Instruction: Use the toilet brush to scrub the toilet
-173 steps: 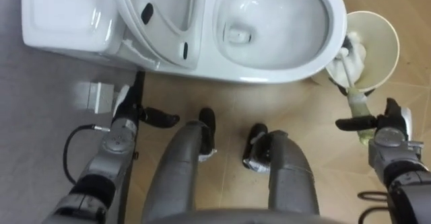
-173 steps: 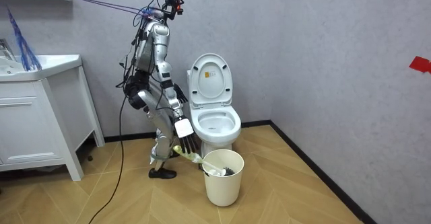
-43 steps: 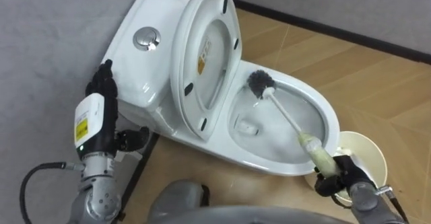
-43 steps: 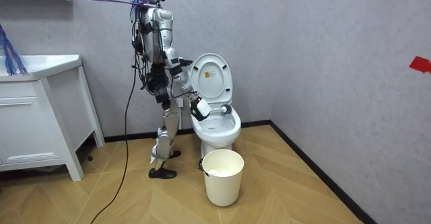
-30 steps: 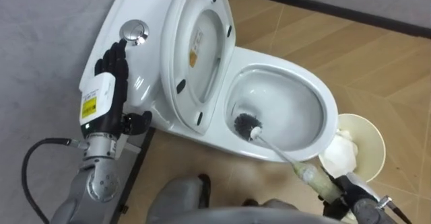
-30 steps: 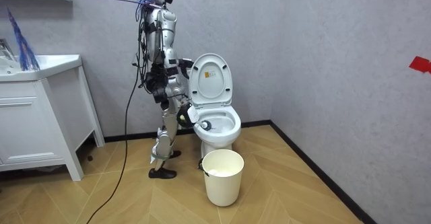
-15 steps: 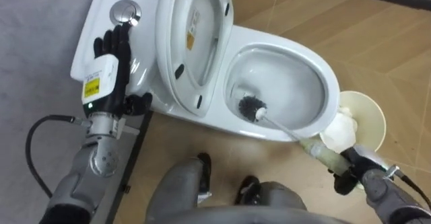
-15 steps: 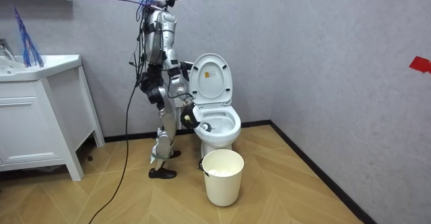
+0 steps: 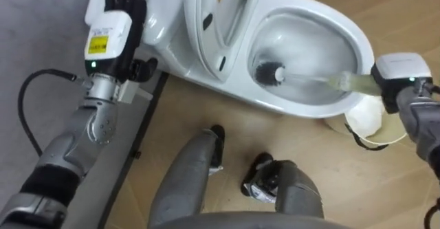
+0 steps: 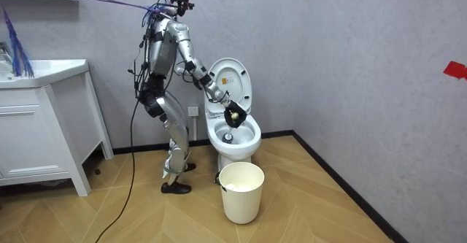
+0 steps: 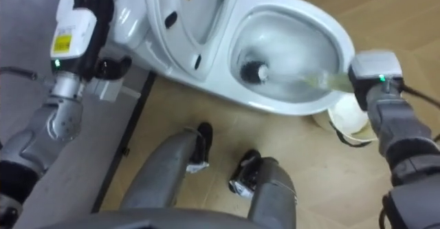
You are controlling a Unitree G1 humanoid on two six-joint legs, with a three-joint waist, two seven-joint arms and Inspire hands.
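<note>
**Brush now scrubbing deep in bowl, right arm reached across**

Left eye view: brush (image 9: 269,72) head sits low inside the toilet (image 9: 302,108) bowl, on the side nearest the raised seat. Its handle runs flat across the bowl to the right hand (image 9: 401,74) at the far rim. Half a second ago the handle came up from the lower right. Now it lies across, so the scrub stroke is under way, likely mid-task. The right hand is closed round the handle end, with the fingers mostly tucked under the back of the hand. The bristles are well apart from that hand. Left hand (image 9: 117,16) is up by the tank, fingers straight, holding nothing. Whether it touches the tank I cannot tell.

Room view: robot stands beside the toilet, leaning, right arm stretched over the bowl where before it hung low beside it. Bin (image 10: 241,199) stands on the floor in front.

Right eye view: same layout, head in the bowl water, handle end in the right hand.
</note>
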